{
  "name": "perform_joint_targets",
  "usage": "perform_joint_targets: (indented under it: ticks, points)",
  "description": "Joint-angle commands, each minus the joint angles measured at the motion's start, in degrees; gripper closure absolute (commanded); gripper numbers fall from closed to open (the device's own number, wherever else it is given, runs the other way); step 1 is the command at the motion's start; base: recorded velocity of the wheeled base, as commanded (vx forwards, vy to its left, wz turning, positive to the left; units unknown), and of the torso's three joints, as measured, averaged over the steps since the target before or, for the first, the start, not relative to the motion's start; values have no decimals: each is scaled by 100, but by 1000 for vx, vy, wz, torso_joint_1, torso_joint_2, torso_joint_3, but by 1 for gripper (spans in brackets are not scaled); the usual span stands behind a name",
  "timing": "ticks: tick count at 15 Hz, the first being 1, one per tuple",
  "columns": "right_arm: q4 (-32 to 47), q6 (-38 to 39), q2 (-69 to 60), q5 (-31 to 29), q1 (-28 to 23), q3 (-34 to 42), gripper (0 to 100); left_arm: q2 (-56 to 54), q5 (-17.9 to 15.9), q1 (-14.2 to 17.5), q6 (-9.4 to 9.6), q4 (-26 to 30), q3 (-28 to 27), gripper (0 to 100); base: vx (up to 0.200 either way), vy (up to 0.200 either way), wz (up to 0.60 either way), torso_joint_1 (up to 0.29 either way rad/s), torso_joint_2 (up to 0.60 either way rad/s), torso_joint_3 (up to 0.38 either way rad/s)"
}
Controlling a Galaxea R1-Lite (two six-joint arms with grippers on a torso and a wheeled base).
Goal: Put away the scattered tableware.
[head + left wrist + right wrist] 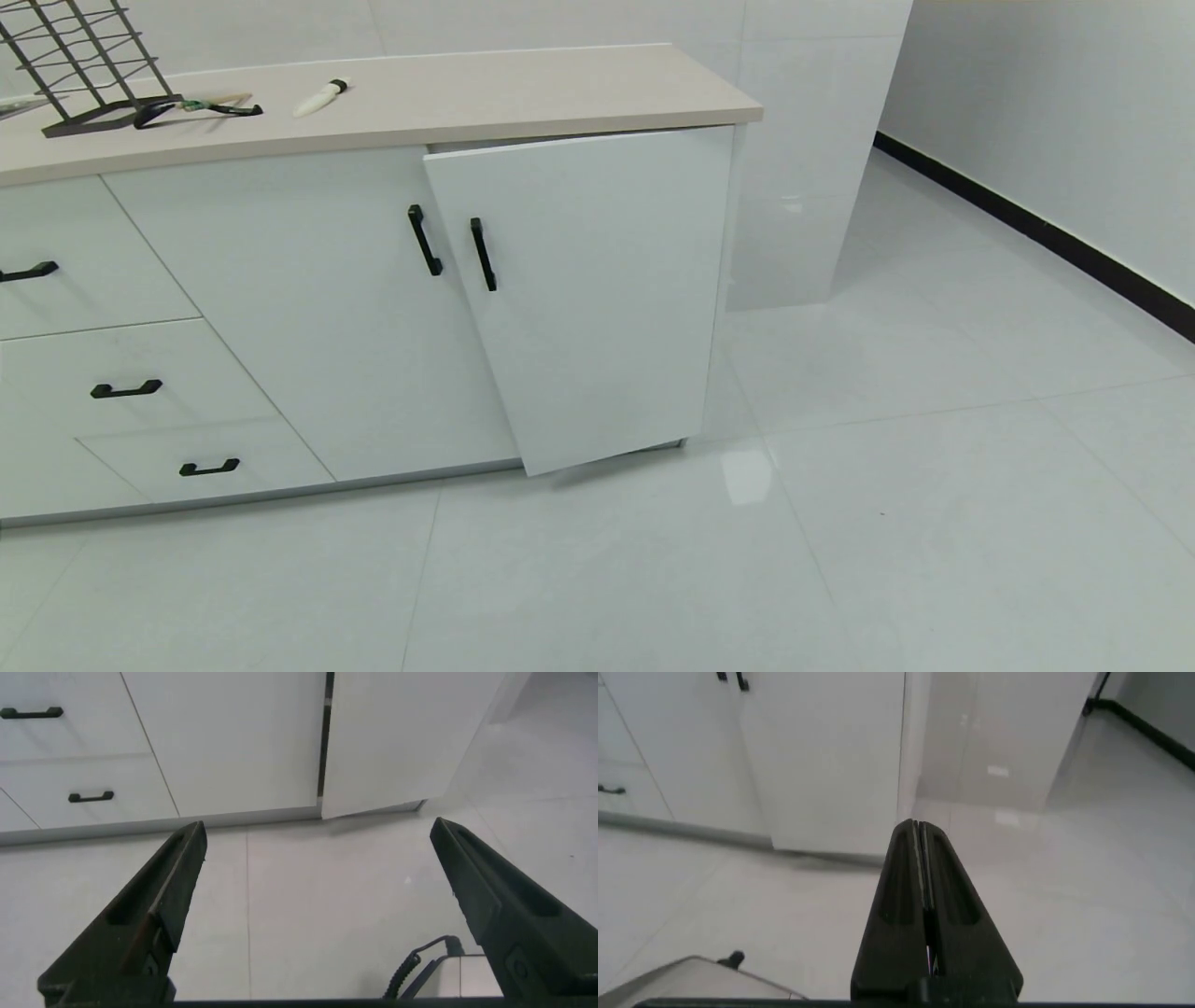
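A white-handled utensil [322,97] lies on the beige countertop [523,89]. To its left, a few dark and green-handled utensils [201,107] rest at the foot of a black wire rack [79,65]. Below the counter, the right-hand white cabinet door [579,299] stands slightly ajar. My left gripper [318,826] is open and holds nothing, low over the floor in front of the cabinet. My right gripper [918,831] is shut and holds nothing, above the floor facing the ajar door [822,756].
White drawers with black handles [126,389] are on the cabinet's left side. A closed door with a black handle [425,240] is next to the ajar one. Glossy tiled floor [840,523] spreads in front and to the right, up to a wall with a black skirting [1046,229].
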Motion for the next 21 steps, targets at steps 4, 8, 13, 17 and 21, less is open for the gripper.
perform_joint_targets:
  ticks: [4, 8, 13, 17, 21]
  points:
    - [478, -65, -168, -320, -12, 5, 100, -9, 6, -5, -17, -2, 2, 0, 0, 0, 0, 0, 0, 0]
    - [715, -56, -168, -1849, -21, 5, 100, -9, 14, 4, -17, -2, 2, 0, 0, 0, 0, 0, 0, 0]
    - [724, 190, -168, -1770, -21, 5, 100, -9, 14, -5, -17, -2, 2, 0, 80, 40, 0, -1, 2, 0]
    - [724, 181, -168, -1770, -21, 5, 100, -9, 14, -5, -8, -2, -6, 0, 200, 200, 0, 2, -1, 2]
    - [724, 199, -168, -1770, -21, 5, 100, -1, 14, -5, -8, -2, 2, 0, 150, 200, 0, 1, 5, 4]
